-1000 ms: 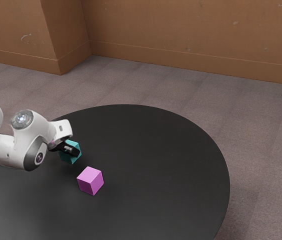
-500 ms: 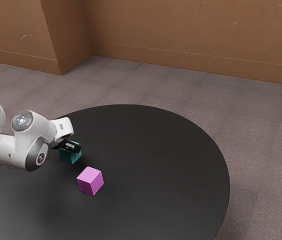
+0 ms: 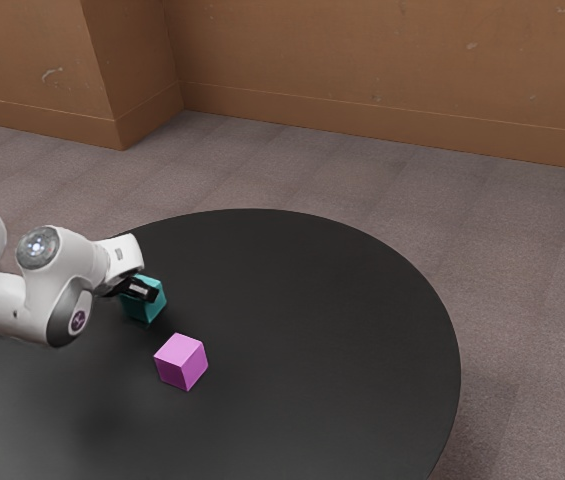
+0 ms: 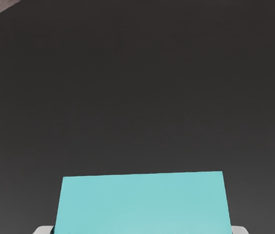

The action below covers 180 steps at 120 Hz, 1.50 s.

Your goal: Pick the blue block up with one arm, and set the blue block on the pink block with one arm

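The pincer point(image 3: 140, 292) is clamped on the blue block point(image 3: 152, 301) over the round black desk point(image 3: 342, 330), toward the exterior view's left. The pink block point(image 3: 181, 361) sits near it on the desk, not touching.

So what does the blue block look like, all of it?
The blue block is a small plain cube, more turquoise than blue, smooth with sharp edges. It is upright, over the round black table, toward the exterior view's left. The gripper is shut on it from two sides. The pink block lies near, apart from it. I cannot tell whether it touches the table.
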Tool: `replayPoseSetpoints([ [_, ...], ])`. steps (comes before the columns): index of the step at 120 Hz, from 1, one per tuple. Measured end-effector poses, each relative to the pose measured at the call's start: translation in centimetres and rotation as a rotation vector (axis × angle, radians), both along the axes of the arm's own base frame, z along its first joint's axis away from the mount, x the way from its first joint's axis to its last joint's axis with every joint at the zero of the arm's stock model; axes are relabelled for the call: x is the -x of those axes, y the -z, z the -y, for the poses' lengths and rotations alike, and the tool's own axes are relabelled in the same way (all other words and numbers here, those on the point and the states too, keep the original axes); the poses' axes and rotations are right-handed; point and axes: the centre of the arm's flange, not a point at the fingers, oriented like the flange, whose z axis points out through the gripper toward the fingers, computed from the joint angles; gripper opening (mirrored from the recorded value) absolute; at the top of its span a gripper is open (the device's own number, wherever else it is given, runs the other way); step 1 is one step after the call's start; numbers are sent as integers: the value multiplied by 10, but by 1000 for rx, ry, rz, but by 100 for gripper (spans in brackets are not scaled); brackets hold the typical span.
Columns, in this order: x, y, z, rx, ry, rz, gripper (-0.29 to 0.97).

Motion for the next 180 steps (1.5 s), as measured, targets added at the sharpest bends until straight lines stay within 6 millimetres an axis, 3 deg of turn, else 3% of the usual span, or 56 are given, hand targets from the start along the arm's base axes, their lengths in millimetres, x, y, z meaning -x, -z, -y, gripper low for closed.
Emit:
replayPoseSetpoints([
  [17, 1, -42, 20, -2, 36, 52, 31],
  [31, 26, -89, 60, 22, 94, 81, 30],
  [40, 46, -102, 88, 36, 134, 64, 30],
  [53, 61, -96, 105, 52, 150, 6, 29],
  [74, 77, -105, 131, 67, 161, -64, 31],
  [105, 81, -86, 140, 113, 102, -185, 31],
  [138, 76, -91, 146, 142, 67, -185, 31],
  [159, 73, -92, 152, 152, 63, -182, 49],
  [180, 68, -100, 148, 156, 50, -164, 58],
])
